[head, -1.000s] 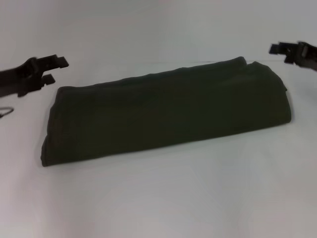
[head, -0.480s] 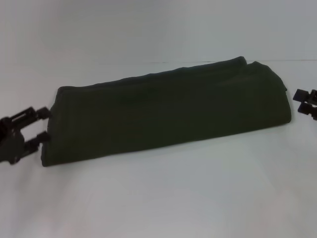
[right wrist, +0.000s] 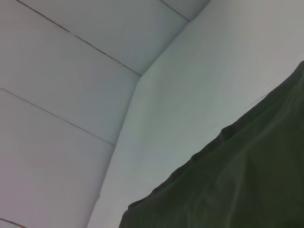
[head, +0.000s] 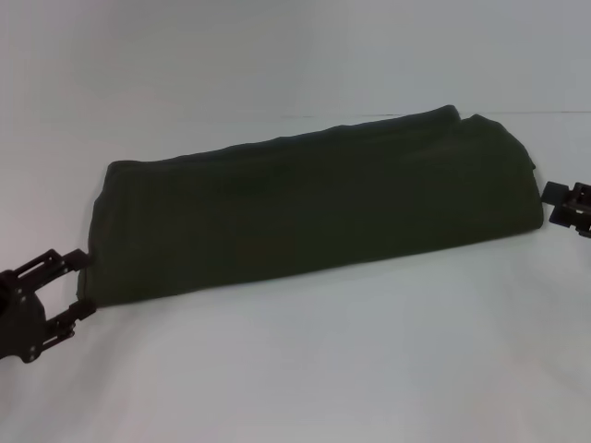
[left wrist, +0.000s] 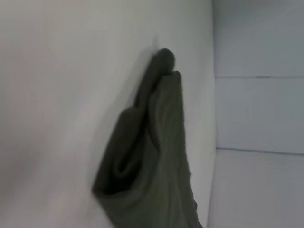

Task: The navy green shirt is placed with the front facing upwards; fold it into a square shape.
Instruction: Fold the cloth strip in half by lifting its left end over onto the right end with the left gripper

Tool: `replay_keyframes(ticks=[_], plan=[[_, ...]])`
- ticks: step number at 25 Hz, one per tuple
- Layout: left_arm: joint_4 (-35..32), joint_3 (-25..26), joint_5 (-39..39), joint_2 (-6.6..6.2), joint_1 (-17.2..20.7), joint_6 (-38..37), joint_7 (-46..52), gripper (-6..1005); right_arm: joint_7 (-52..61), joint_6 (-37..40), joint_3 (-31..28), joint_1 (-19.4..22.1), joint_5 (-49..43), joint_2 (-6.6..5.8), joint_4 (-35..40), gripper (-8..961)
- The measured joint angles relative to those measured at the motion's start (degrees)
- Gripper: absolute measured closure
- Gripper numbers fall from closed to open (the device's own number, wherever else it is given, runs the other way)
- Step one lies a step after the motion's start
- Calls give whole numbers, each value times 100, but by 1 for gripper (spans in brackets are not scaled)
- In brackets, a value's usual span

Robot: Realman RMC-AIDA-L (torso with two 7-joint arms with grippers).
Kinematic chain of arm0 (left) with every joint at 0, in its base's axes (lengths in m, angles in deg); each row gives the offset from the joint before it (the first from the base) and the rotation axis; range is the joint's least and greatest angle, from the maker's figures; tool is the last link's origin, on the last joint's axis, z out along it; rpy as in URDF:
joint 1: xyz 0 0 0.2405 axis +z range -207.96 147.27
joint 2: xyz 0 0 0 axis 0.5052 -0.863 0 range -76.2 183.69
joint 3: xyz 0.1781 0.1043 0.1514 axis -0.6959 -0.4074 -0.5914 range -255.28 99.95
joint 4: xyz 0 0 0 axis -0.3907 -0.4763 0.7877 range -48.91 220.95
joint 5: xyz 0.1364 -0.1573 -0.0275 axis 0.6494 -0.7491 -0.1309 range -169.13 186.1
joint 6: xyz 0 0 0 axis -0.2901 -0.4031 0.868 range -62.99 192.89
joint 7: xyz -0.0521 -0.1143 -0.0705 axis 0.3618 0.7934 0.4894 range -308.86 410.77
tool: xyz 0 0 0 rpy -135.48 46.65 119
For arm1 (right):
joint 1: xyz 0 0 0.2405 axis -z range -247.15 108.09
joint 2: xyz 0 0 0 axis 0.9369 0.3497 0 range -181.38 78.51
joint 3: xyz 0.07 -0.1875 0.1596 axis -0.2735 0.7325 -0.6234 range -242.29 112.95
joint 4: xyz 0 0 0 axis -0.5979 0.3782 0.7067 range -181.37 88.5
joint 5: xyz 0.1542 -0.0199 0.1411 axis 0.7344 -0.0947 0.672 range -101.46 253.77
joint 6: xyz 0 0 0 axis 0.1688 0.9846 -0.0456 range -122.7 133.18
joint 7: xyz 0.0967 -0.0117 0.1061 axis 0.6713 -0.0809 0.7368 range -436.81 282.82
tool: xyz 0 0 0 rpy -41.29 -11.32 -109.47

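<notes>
While the shirt [head: 314, 208] lies folded, open jaws flank it.

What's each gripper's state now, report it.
Left gripper: open, empty, at the shirt's left end.
Right gripper: cannot be told, at its right end.

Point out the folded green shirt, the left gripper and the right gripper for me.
navy green shirt [head: 314, 208], head view, middle of the folded bundle.
left gripper [head: 81, 284], head view, between its open jaws, at the shirt's left end.
right gripper [head: 558, 205], head view, at the shirt's right end.
</notes>
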Motion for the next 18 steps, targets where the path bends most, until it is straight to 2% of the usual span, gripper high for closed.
replay_keyframes(ticks=[9, 18], plan=[[69, -20, 278, 11, -16, 482, 463, 246, -134, 6, -4, 35, -18, -11, -61, 268], [226, -45, 366, 21, -256, 1000, 637, 247, -134, 14, -20, -21, -18, -21, -63, 267]])
